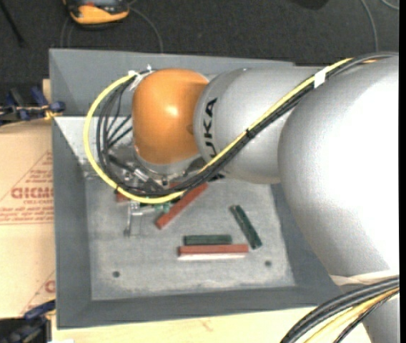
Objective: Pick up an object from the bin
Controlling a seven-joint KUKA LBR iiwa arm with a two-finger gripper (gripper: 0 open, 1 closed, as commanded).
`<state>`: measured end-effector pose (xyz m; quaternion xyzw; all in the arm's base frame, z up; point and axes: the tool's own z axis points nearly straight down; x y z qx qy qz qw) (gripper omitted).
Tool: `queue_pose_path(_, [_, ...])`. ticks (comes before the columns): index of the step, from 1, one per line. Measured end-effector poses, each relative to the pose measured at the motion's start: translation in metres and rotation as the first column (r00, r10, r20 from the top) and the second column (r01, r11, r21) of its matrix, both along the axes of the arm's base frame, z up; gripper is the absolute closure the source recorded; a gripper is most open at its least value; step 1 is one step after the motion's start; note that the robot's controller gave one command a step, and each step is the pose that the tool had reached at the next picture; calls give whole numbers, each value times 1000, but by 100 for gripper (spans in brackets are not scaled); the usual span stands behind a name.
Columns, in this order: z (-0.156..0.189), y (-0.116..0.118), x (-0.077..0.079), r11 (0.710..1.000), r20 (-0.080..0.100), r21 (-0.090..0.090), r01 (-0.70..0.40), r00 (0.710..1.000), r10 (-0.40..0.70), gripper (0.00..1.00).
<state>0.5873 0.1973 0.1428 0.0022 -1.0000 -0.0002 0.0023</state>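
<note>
Hand (133, 216) sits low in the bin (72, 256), left side, just beside 1 red stick (183, 204). We cannot tell whether it is released or clenched.

In my bin (71, 263) I count two red bars (181, 204) (214, 249) and two dark green bars (206, 240) (246, 227), four bars in all
</note>
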Motion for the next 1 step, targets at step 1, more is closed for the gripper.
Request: queue_pose_path(1, [5,-1,2,1000,8,1,4,1000,-4,0])
